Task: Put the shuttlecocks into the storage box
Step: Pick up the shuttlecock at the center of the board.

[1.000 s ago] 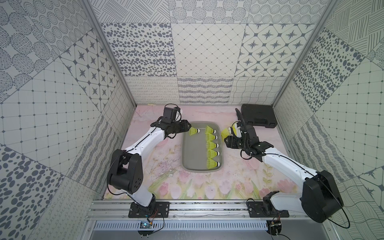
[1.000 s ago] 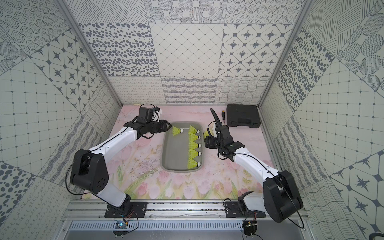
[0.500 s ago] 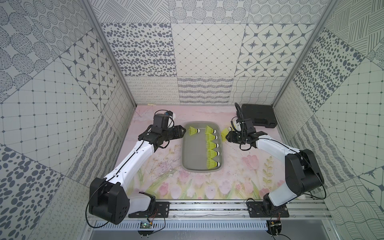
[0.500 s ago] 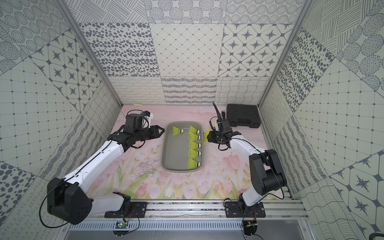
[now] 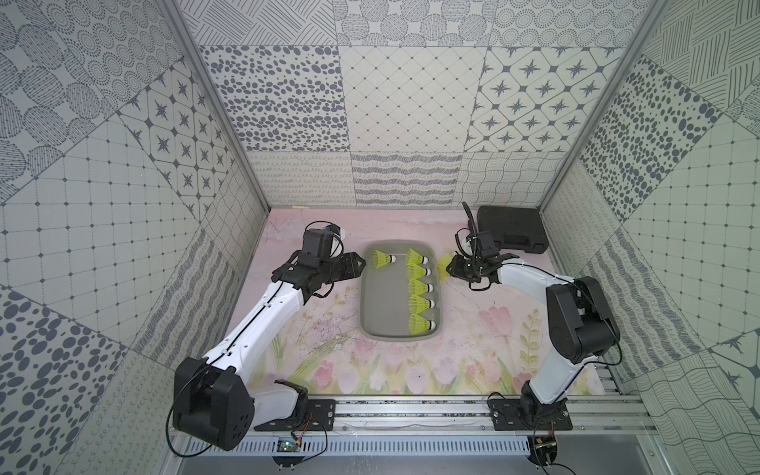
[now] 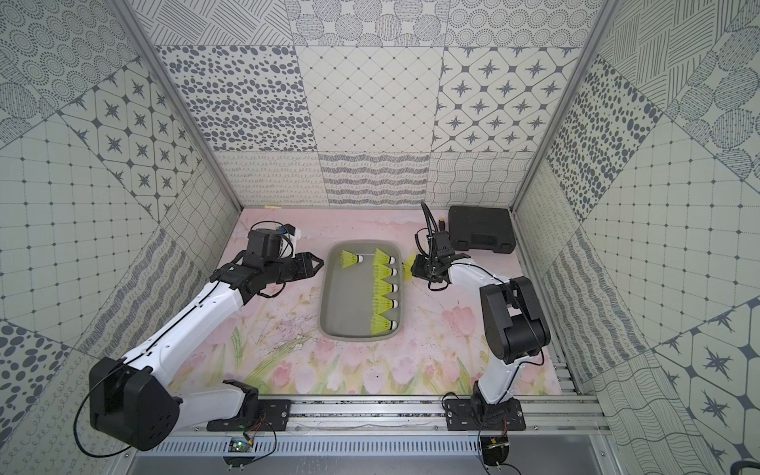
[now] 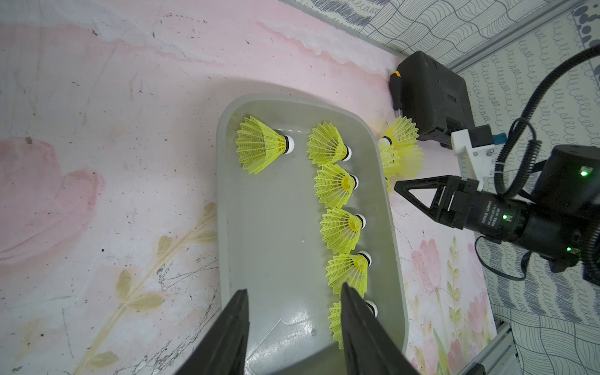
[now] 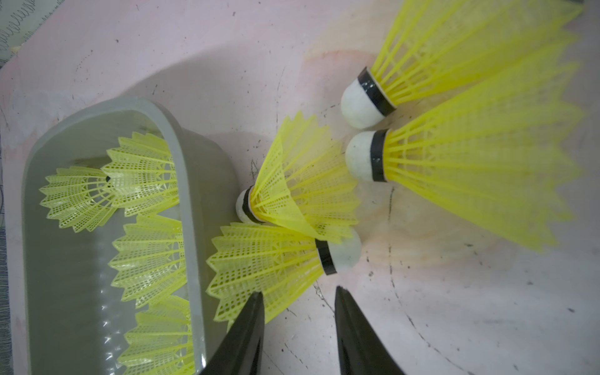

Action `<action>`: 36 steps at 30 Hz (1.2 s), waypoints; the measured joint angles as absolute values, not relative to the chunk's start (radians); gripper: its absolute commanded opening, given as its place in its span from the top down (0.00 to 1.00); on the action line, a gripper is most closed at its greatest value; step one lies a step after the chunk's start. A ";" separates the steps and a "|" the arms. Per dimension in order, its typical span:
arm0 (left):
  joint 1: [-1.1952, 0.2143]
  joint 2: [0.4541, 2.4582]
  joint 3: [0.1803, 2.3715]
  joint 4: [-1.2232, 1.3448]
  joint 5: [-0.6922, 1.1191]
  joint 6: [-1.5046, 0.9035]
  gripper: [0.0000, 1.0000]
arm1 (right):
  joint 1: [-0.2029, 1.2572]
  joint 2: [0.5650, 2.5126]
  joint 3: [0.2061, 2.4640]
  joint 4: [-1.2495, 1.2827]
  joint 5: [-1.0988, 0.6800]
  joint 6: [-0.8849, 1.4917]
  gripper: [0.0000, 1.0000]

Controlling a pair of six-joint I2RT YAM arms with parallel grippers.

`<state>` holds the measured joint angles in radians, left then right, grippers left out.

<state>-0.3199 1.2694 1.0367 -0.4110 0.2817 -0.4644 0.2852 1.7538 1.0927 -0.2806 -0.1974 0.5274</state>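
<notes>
Ringing a pink floral mat (image 5: 411,370), patterned walls (image 5: 390,103) enclose the grey storage box (image 5: 362,296), a black case (image 5: 512,230) past its far right corner. Both top views put the left gripper (image 7: 293,289) off the box's left rim, the right gripper (image 8: 298,291) off its right; only wrist views show jaws: left wide and empty, right narrow over bare mat. Six shuttlecocks (image 7: 337,227) lie inside; four more, a yellow blur from above, show singly by wrist camera outside the right wall.
</notes>
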 measured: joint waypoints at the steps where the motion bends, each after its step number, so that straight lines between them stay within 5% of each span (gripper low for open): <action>1: -0.320 1.271 1.037 -0.411 0.281 -0.465 0.51 | 0.284 1.759 1.102 -0.280 -0.197 0.532 0.60; 20: -0.320 1.302 1.037 -0.411 0.282 -0.465 0.51 | 0.284 1.878 1.219 -0.373 -0.122 0.534 0.58; 36: -0.320 1.309 1.035 -0.411 0.282 -0.466 0.52 | 0.284 1.755 1.055 -0.407 -0.051 0.540 0.58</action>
